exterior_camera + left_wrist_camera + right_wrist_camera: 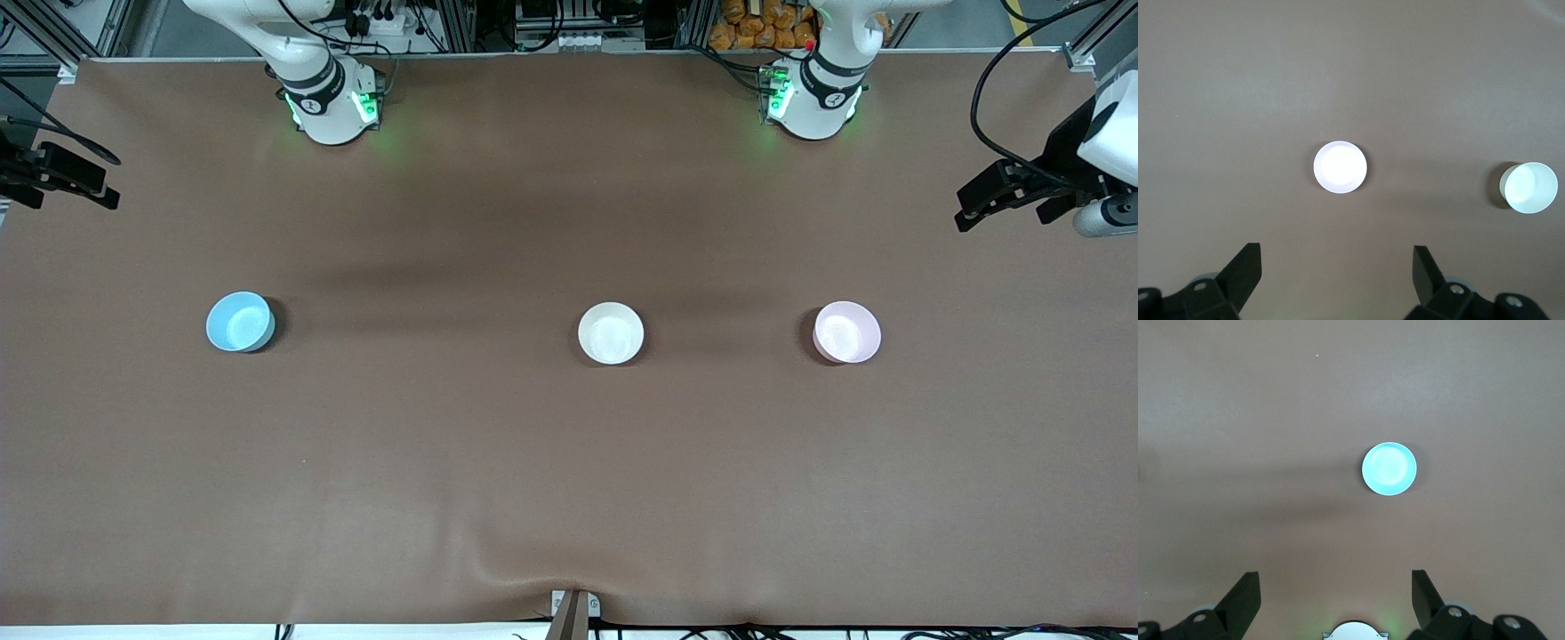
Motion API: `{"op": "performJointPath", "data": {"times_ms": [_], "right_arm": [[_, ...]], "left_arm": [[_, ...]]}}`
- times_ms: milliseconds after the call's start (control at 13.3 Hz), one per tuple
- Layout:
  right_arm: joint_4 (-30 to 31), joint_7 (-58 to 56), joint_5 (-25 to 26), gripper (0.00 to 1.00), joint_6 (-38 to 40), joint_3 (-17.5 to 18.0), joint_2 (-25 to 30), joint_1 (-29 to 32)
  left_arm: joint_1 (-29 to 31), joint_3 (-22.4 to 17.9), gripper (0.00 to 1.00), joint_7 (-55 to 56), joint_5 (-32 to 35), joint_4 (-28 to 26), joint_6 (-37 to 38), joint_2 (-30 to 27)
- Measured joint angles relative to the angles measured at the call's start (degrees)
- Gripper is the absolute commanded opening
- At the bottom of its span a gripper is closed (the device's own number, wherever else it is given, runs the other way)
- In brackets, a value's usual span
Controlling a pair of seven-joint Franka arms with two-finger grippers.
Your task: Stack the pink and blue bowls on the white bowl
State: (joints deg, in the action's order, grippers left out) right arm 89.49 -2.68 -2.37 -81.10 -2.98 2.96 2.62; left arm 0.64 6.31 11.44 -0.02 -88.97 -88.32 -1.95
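Front view: three bowls in a row on the brown desk (569, 480), none stacked yet.
White bowl (611, 333): middle of the row, the landmark.
Pink bowl (846, 332): well apart from the white bowl, toward the left arm's end.
Blue bowl (240, 321): farther still from the white bowl, toward the right arm's end.
Left gripper (1337, 267): high over the desk's left-arm end, jaws wide open, empty.
Right gripper (1335, 590): high, looking down on the blue bowl, jaws spread, holding nothing.
Risk: glossy rims likely to slip from a thin pinch; off-centre drop could tip or shove the white bowl.
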Motion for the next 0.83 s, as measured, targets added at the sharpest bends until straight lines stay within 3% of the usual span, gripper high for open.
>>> {"op": "performJointPath", "data": {"times_ms": [826], "right_arm": [[0.00,0.00,-0.04,1.00,0.54,-0.02,-0.27,0.01]], "left_arm": [[0.37,-0.94,1.00,-0.22,0.00,0.34,1.33,0.03]]}}
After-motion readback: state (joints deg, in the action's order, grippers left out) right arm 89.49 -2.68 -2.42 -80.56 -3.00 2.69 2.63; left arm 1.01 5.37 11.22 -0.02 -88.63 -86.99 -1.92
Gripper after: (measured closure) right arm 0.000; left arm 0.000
